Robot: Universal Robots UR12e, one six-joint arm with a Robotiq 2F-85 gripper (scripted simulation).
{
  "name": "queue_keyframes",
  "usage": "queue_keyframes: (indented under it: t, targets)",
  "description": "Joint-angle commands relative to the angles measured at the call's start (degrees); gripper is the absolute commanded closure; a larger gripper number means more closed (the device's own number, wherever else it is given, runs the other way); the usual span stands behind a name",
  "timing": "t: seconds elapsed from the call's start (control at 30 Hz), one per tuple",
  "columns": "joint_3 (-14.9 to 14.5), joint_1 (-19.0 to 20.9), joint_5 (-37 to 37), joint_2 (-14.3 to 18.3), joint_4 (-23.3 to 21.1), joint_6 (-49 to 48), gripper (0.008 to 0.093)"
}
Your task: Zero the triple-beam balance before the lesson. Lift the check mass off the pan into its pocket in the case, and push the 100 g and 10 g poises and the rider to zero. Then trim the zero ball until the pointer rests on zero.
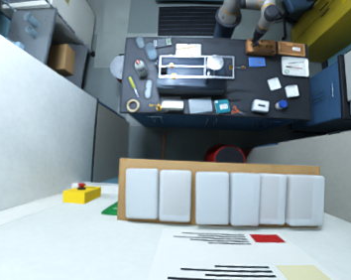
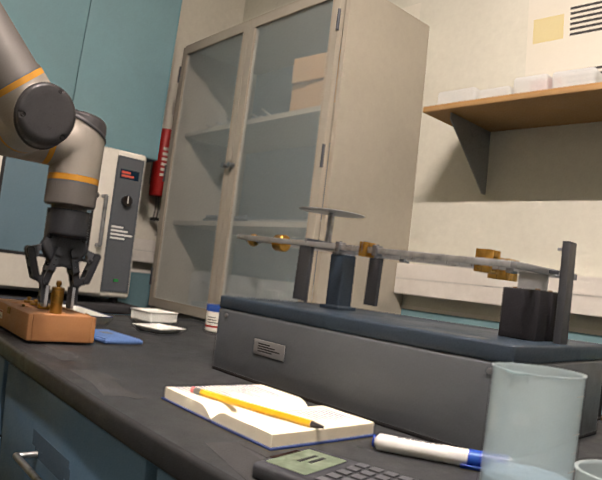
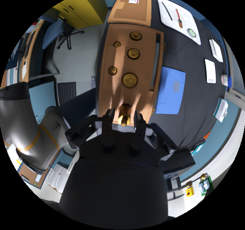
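The brass check mass [image 3: 124, 116] [image 2: 57, 296] stands upright in the wooden weight case [image 2: 42, 320] [image 3: 131, 69] [image 1: 261, 47], at the case's near end. My gripper [image 3: 124, 117] [image 2: 57, 294] hangs straight down over the case with its fingers either side of the mass, and it is open and holds nothing. Several other brass masses sit in the case's pockets. The triple-beam balance [image 2: 394, 310] [image 1: 196, 67] stands to the side on its grey base, its pan [image 2: 331, 212] bare. Brass poises [image 2: 488, 257] sit along the beams, away from the pan end.
The case's hinged lid [image 3: 131, 8] lies flat beyond the case, and a blue cloth [image 3: 170, 90] lies beside it. White trays [image 2: 154, 314], a small bottle [image 2: 212, 316], an open notebook with a pencil [image 2: 268, 411], a marker and a beaker [image 2: 531, 418] stand on the bench.
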Motion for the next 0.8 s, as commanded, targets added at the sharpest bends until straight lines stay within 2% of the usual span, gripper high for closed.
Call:
queue_keyframes:
  t: [0.0,0.37,0.77]
  targets:
    - [-0.04,0.0,0.0,0.0,-0.02,0.0,0.0534]
    - [-0.44,0.0,0.0,-0.97,1.33,0.0,0.0534]
    - [-2.67,0.0,0.0,-5.39,7.93,0.0,0.0534]
